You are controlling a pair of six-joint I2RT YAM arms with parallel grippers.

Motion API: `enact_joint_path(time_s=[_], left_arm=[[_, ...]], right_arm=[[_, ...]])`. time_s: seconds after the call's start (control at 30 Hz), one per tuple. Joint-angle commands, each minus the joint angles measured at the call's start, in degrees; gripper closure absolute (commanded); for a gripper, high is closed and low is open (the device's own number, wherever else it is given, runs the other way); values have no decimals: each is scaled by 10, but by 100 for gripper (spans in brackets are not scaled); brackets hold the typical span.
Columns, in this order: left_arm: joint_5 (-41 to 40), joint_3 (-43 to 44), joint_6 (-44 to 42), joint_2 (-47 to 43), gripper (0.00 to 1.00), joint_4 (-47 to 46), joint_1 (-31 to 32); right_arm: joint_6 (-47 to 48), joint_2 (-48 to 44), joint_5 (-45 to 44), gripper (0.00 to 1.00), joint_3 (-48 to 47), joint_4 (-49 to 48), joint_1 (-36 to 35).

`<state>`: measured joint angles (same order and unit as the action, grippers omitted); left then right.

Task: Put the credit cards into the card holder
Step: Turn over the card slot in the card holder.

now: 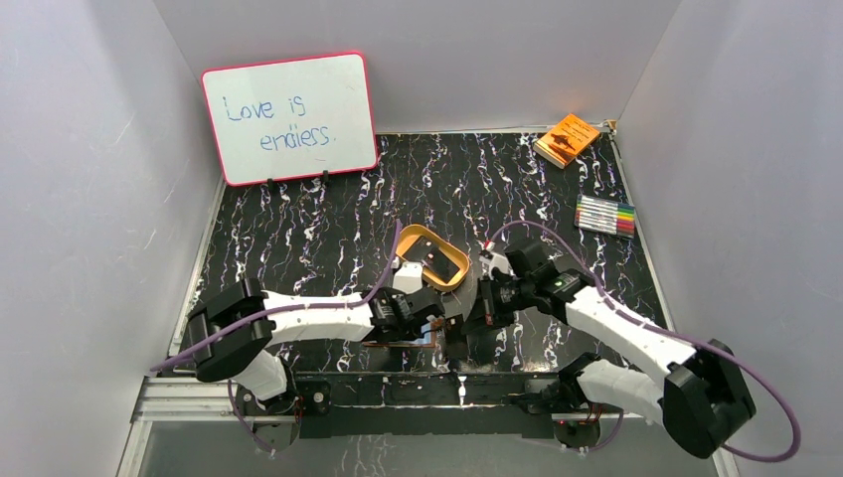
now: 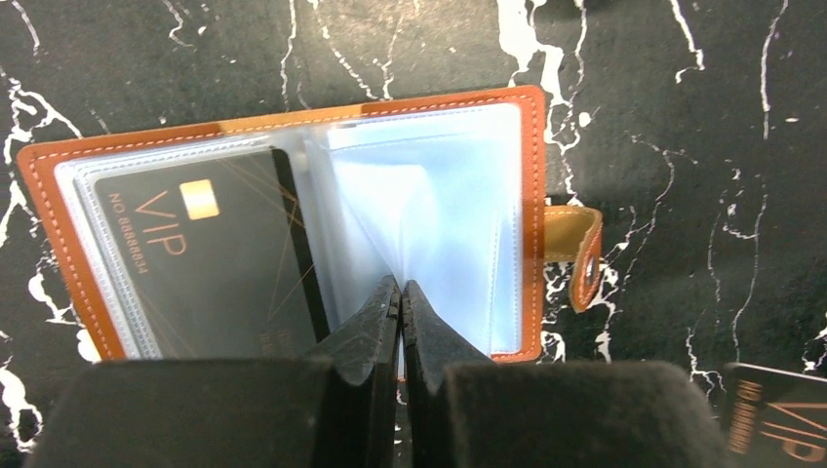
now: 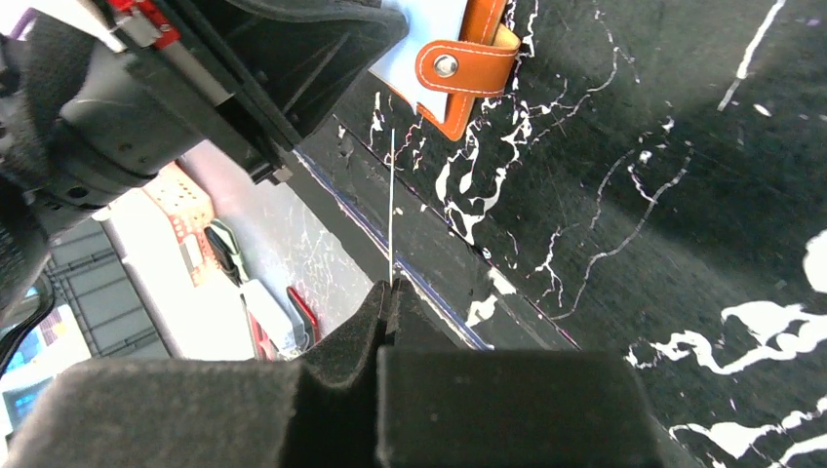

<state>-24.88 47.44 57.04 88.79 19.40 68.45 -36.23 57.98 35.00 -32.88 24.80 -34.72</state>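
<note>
Left wrist view: black card (image 2: 195, 263) sleeved in open card holder (image 2: 532, 175), left fingers (image 2: 363, 336) clamped on its clear sleeve (image 2: 458, 214); right fingers (image 3: 351, 336) pinch a second card (image 3: 392, 195), not yet inserted.

Right gripper (image 3: 388, 288) pinches a card (image 3: 392, 205) edge-on: just a thin line, face and colour impossible to tell! The card holder (image 3: 478, 60) sits mostly behind the left arm (image 3: 195, 78), with only its strap corner peeking out. In the left wrist view, a black card (image 2: 780, 414) is cut off at the bottom-right corner.
</note>
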Motion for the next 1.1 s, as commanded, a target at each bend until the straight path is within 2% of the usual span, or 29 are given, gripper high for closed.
enact_joint_path(time_s=[0.0, 0.4, 0.77, 1.07], left_arm=[[-21, -32, 2, -14, 100, 63, -1], [-28, -46, 11, -63, 100, 57, -1], [-21, -100, 48, -175, 100, 0, -2], [3, -156, 65, -222, 100, -52, -3]], right_arm=[[-18, 51, -6, 100, -20, -78, -27], [-31, 134, 19, 100, -31, -161, -49], [-39, 120, 17, 100, -27, -182, -52], [-43, 116, 11, 100, -40, -196, -72]])
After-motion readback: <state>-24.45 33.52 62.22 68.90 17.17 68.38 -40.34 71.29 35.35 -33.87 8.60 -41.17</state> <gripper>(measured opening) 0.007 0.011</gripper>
